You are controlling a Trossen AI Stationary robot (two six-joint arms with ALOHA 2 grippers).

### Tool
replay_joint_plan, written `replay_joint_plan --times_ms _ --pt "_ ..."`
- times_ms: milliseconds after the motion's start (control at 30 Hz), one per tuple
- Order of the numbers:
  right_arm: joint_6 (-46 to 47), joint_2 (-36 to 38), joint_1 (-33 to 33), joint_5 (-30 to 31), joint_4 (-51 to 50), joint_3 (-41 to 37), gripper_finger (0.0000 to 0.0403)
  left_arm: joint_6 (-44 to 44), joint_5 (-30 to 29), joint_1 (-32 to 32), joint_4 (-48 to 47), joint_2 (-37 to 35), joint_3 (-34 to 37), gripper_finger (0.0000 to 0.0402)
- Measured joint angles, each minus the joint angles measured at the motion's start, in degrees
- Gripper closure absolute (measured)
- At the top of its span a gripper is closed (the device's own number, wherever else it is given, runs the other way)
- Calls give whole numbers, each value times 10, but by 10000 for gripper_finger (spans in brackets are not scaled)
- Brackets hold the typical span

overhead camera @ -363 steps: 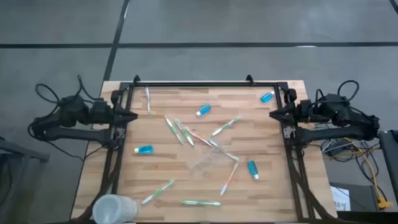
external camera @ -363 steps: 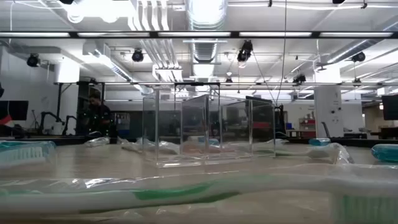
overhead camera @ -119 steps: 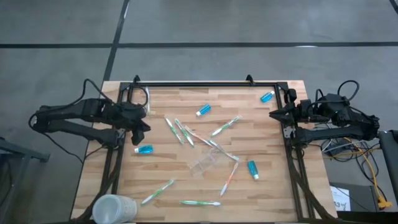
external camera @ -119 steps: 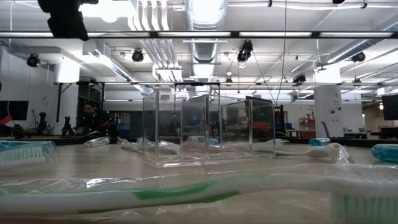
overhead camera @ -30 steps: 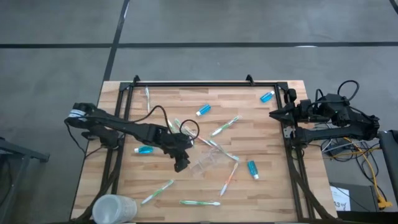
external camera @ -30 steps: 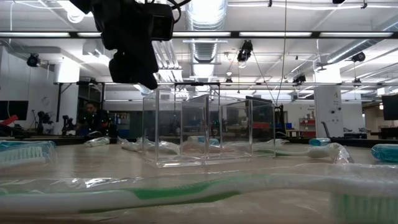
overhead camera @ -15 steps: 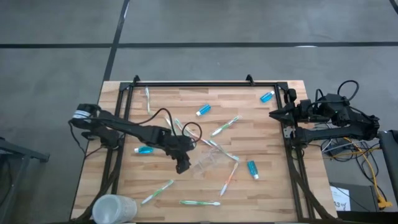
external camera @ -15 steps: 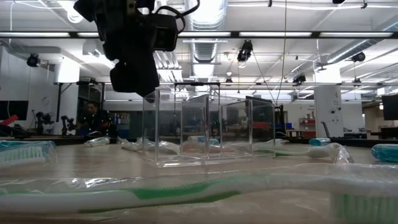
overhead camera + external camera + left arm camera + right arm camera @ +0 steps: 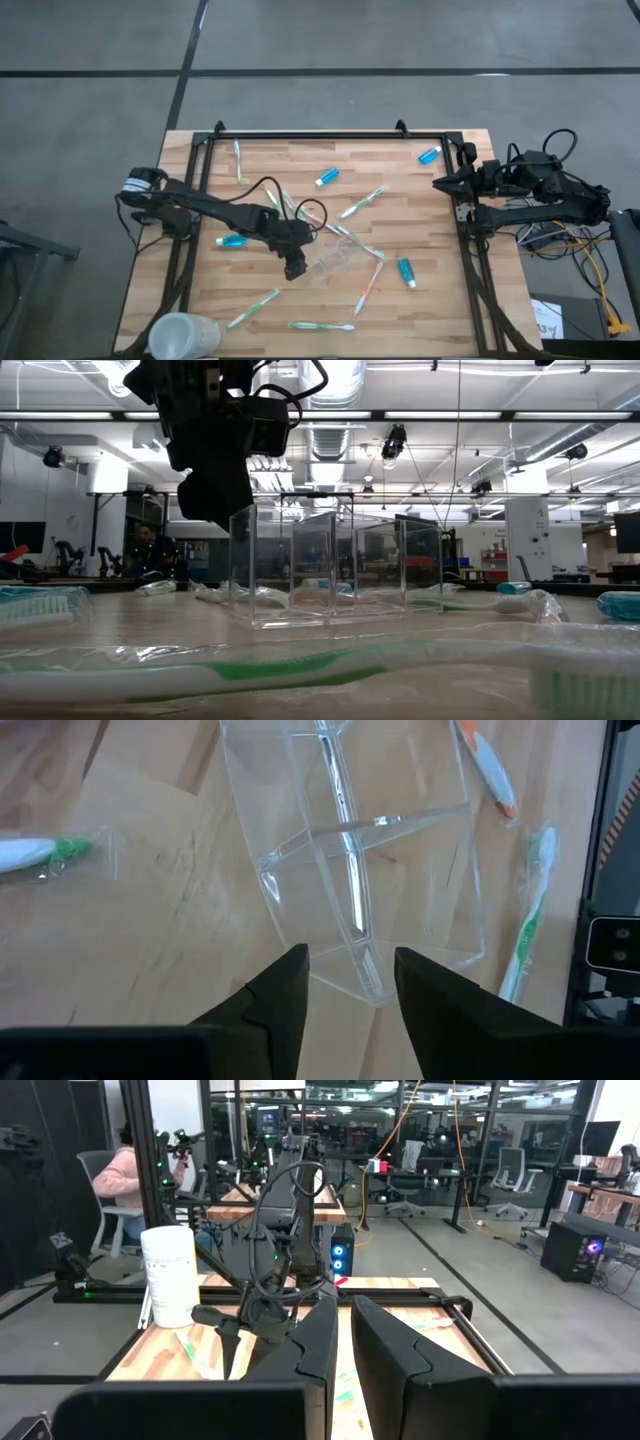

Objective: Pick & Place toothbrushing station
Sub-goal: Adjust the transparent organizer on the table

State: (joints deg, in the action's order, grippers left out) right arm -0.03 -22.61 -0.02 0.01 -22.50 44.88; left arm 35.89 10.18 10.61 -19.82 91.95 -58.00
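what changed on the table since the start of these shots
The left arm swung out from its parked spot at the table's left edge to the middle; the left gripper now hangs open just over the clear holder, nothing gripped yet. The right gripper stayed parked and shut; the toothbrushes, tubes and frosted cup have not moved.
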Motion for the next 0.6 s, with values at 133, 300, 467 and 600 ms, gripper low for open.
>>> replay_joint_plan --times_ms 133,300,467,600 --pt "0 0 0 0 0 0 369 -3 8 0 2 2 0 265" --pt "0 0 0 0 0 0 369 -13 9 0 0 1 0 293" --pt "0 0 0 0 0 0 369 -13 8 0 -3 1 0 326" --pt "0 0 0 0 0 0 369 -22 10 0 -17 -1 -1 345"
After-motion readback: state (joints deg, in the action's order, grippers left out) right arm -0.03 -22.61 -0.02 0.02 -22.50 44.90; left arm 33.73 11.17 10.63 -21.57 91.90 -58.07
